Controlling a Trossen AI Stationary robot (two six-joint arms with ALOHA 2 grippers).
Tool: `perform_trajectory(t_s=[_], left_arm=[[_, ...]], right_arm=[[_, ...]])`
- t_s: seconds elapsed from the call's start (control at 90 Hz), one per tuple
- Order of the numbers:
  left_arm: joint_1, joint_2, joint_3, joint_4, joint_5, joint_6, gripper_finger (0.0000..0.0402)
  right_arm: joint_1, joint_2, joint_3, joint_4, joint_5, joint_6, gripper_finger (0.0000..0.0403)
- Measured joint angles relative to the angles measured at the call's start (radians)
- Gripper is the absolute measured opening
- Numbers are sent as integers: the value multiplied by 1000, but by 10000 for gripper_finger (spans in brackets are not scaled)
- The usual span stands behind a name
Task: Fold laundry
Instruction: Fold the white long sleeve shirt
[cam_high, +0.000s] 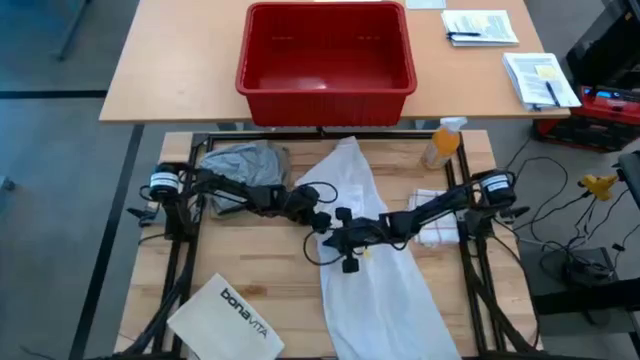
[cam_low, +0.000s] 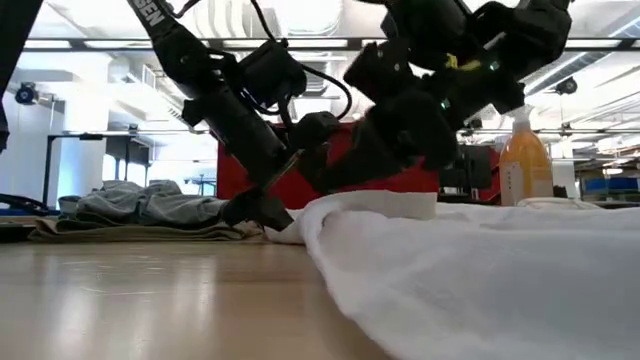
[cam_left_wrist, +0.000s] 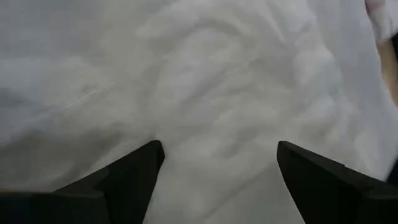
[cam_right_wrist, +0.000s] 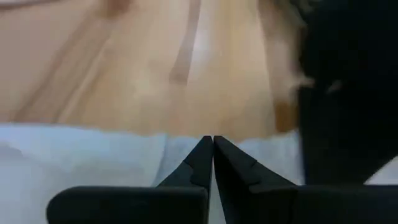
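White and stiff, one flat bag printed "bonavita" (cam_high: 232, 318) lies at the near edge of my light wooden table (cam_high: 260, 265). Next to it, one big soft white shirt (cam_high: 385, 300) runs in a long wrinkled strip from the near edge almost to the back edge of the table.

Both my grippers sit at the shirt's left edge, close together. My left gripper (cam_left_wrist: 217, 163) has its two dark fingers spread wide over the white cloth. My right gripper (cam_right_wrist: 213, 155) has its fingers pressed together, and white cloth lies under the tips; I cannot tell if any is pinched.

By the right arm lies one small folded white cloth (cam_high: 437, 218). Farther back on the left, one crumpled grey shirt (cam_high: 240, 161) rests on a flat tan piece (cam_low: 130, 232). One orange spray bottle (cam_high: 441, 142) stands at the back right.

Beyond the table, one red plastic bin (cam_high: 326, 62) sits on a desk, with nothing inside it.
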Motion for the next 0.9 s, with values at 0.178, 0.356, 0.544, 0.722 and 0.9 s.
perform_trajectory(t_s=[0.178, 0.356, 0.544, 0.722, 0.9], left_arm=[[12, -2, -1, -10, 26, 56, 309], [33, -3, -1, -22, 111, 227, 309], [58, -5, -1, -33, 166, 342, 309], [72, -1, -1, -33, 177, 358, 309], [74, -1, -1, -33, 177, 368, 309]], right_arm=[[0, 23, 1, 13, -50, -40, 0], [34, 59, 19, 5, -97, -61, 0], [50, 72, 31, 1, -101, -51, 0], [73, 80, 68, -24, -209, -17, 0], [113, 89, 130, -140, -278, -34, 0]])
